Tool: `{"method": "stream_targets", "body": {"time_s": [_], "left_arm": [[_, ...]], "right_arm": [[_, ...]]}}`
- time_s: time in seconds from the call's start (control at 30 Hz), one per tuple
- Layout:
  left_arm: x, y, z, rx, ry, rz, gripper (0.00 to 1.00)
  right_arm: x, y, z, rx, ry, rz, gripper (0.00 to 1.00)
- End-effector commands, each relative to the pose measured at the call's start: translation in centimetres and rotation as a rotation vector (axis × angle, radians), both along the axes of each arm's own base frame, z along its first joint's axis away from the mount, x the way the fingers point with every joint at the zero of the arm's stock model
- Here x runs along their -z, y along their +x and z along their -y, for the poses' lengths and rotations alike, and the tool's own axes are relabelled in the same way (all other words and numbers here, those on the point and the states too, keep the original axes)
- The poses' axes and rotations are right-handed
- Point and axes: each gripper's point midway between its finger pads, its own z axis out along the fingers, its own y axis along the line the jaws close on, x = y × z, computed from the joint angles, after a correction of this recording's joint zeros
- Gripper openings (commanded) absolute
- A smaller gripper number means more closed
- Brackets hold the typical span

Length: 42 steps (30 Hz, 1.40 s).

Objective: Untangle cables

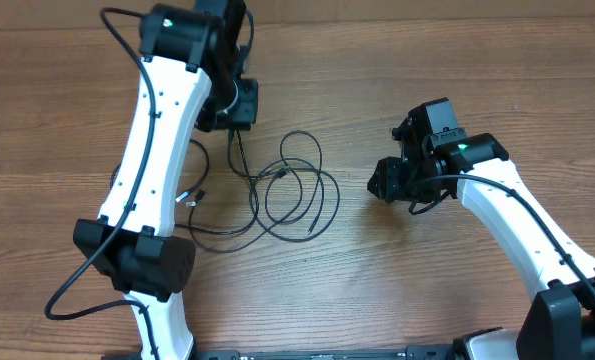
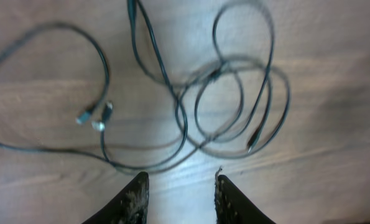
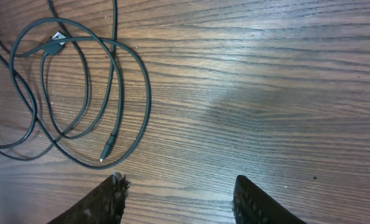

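The left arm (image 1: 162, 130) stretches over the wooden counter (image 1: 417, 300) toward its far side, and the left jaws stand spread. In the left wrist view only bare wood shows between the two fingers (image 2: 137, 198). Just right of that arm, two silver-tipped plugs (image 1: 189, 197) lie side by side. The cables (image 1: 280, 173) lie loose at the counter's middle, black loops overlapping and crossing one another, with a dark plug (image 1: 312, 236) at the tangle's near edge. Right of them, apart from the loops, the right jaws hang spread wide, pinching nothing.
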Motion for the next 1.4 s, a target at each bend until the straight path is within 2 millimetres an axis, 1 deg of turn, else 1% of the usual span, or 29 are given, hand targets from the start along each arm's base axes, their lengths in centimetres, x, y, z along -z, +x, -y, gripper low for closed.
{"method": "stream_targets", "body": {"time_s": [0.0, 0.13, 0.17, 0.23, 0.3, 0.33, 0.43, 0.47, 0.5, 0.6, 0.7, 0.87, 1.03, 1.17, 1.2, 1.23, 1.27, 1.3, 1.33, 1.37], "left_arm": [[-0.6, -2.6, 0.1, 0.007, 0.028, -0.009, 0.36], [-0.7, -5.8, -0.8, 0.005, 0.096, -0.017, 0.38], [-0.7, -6.4, -0.9, 0.011, 0.101, -0.012, 0.42], [-0.5, -7.1, -0.9, 0.022, 0.102, 0.006, 0.50], [0.3, -7.4, -0.9, 0.044, 0.100, 0.026, 0.55], [0.7, -7.4, -0.9, 0.053, 0.100, 0.028, 0.56], [3.7, -7.4, -0.8, 0.093, 0.105, 0.004, 0.62], [5.4, -7.6, -0.6, 0.130, 0.101, -0.020, 0.63], [6.4, -7.8, -0.5, 0.153, 0.098, -0.036, 0.64], [10.9, -9.0, -0.8, 0.207, 0.112, -0.115, 0.64], [14.3, -10.1, -1.3, 0.224, 0.133, -0.178, 0.64], [18.7, -11.0, -1.7, 0.239, 0.151, -0.244, 0.66], [21.3, -11.7, -1.7, 0.239, 0.161, -0.325, 0.64], [22.8, -12.2, -1.9, 0.240, 0.173, -0.380, 0.59], [23.2, -12.4, -1.9, 0.240, 0.176, -0.391, 0.56], [23.5, -12.5, -2.0, 0.240, 0.179, -0.404, 0.49], [23.7, -12.6, -2.0, 0.240, 0.182, -0.414, 0.39], [23.8, -12.8, -2.1, 0.240, 0.184, -0.423, 0.23], [23.8, -12.9, -2.1, 0.232, 0.186, -0.426, 0.12], [23.8, -12.9, -2.1, 0.226, 0.187, -0.427, 0.04]], "right_arm": [[-0.3, 0.5, 0.2, 0.001, -0.015, 0.020, 0.54], [-0.3, 0.6, 0.2, 0.001, -0.015, 0.020, 0.54], [-0.3, 0.5, 0.2, 0.001, -0.015, 0.020, 0.54], [-0.3, 0.5, 0.2, 0.001, -0.015, 0.020, 0.53], [-0.3, 0.5, 0.2, 0.001, -0.014, 0.020, 0.53], [-0.3, 0.5, 0.2, 0.001, -0.014, 0.020, 0.53], [-0.3, 0.5, 0.2, 0.001, -0.014, 0.019, 0.53], [-0.3, 0.5, 0.2, 0.001, -0.014, 0.019, 0.53], [-0.3, 0.5, 0.2, 0.001, -0.014, 0.019, 0.53], [-0.3, 0.5, 0.2, 0.001, -0.014, 0.019, 0.53], [-0.3, 0.5, 0.2, 0.001, -0.014, 0.020, 0.53], [-0.3, 0.5, 0.2, 0.001, -0.014, 0.020, 0.53], [-0.3, 0.5, 0.2, 0.001, -0.014, 0.020, 0.53], [-0.3, 0.6, 0.2, 0.001, -0.015, 0.020, 0.53], [-0.3, 0.6, 0.2, 0.001, -0.014, 0.020, 0.53], [-0.3, 0.6, 0.2, 0.001, -0.015, 0.020, 0.53], [-0.3, 0.6, 0.2, 0.001, -0.015, 0.020, 0.53], [-0.3, 0.5, 0.2, 0.001, -0.015, 0.020, 0.53], [-0.3, 0.5, 0.2, 0.001, -0.015, 0.019, 0.53], [-0.3, 0.5, 0.2, 0.001, -0.015, 0.019, 0.53]]}}
